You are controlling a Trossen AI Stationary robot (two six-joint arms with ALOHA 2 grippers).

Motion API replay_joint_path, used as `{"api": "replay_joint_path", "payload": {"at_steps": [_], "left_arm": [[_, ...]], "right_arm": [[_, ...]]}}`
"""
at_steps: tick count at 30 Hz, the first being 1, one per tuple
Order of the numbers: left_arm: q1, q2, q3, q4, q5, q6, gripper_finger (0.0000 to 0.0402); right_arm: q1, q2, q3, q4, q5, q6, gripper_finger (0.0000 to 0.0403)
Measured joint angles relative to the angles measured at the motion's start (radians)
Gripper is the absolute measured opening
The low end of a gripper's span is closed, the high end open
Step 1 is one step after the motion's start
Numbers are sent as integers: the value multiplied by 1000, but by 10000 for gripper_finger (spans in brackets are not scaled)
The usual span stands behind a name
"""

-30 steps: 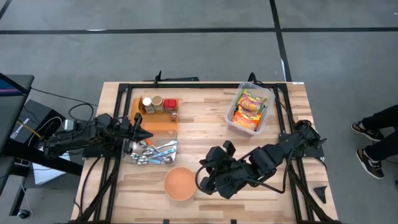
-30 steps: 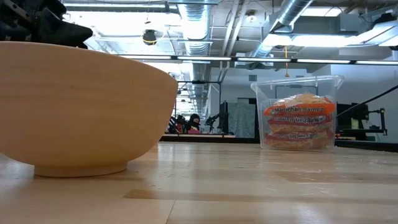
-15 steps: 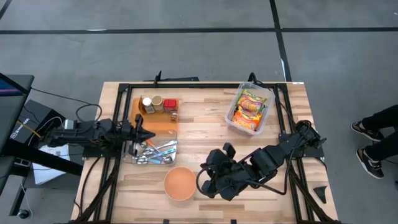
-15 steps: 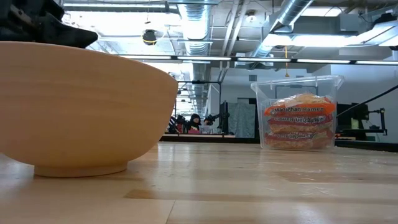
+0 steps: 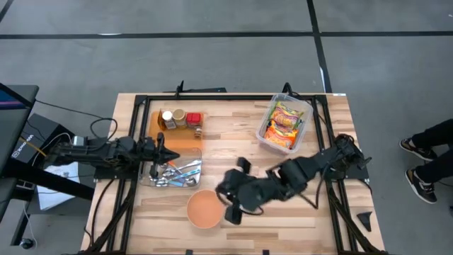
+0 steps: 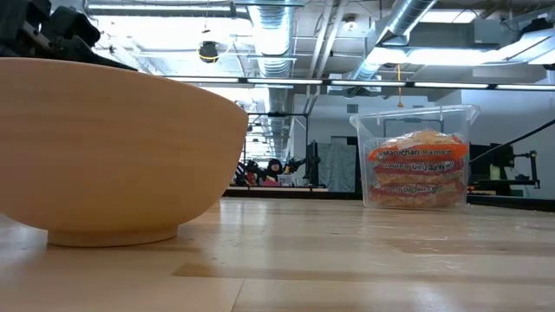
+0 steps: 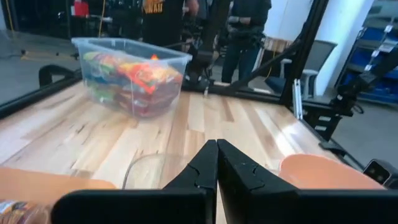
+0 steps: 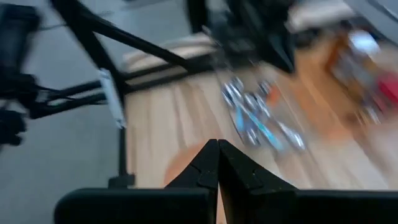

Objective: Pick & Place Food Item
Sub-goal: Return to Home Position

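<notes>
2 empty claws, both pinched shut: left gripper (image 7: 216, 147) hangs over the edge of the spoon bin (image 5: 201, 170), right gripper (image 8: 217, 147) sits beside the bowl (image 5: 205, 210). Noodle packets (image 5: 283, 124) lie in their clear bin (image 5: 309, 113), so nothing's left to carry, I reckon.

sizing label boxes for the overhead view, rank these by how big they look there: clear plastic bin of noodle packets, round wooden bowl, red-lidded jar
1. clear plastic bin of noodle packets
2. round wooden bowl
3. red-lidded jar
All stand on one table, so nearness barely matters.
</notes>
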Motion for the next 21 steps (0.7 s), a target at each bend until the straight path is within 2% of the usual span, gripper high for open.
{"api": "replay_joint_path", "payload": {"at_steps": [3,7,14,15,17,19,21], "left_arm": [[0,31,0,2,-2,0,0],[0,69,0,6,-3,0,0],[0,122,0,15,-13,-36,0],[2,129,-1,58,-59,-131,0],[11,138,0,188,-236,-450,0],[15,136,0,289,-394,-717,0],[17,136,0,349,-521,-888,0]], "right_arm": [[-57,0,0,130,-109,-188,0],[-162,0,0,243,-325,-401,0],[-336,-1,0,276,-714,-593,0],[-355,-4,0,265,-755,-610,0],[-385,-11,0,236,-808,-635,0],[-407,-28,-1,186,-815,-655,0],[-416,-46,-1,158,-813,-688,0]]}}
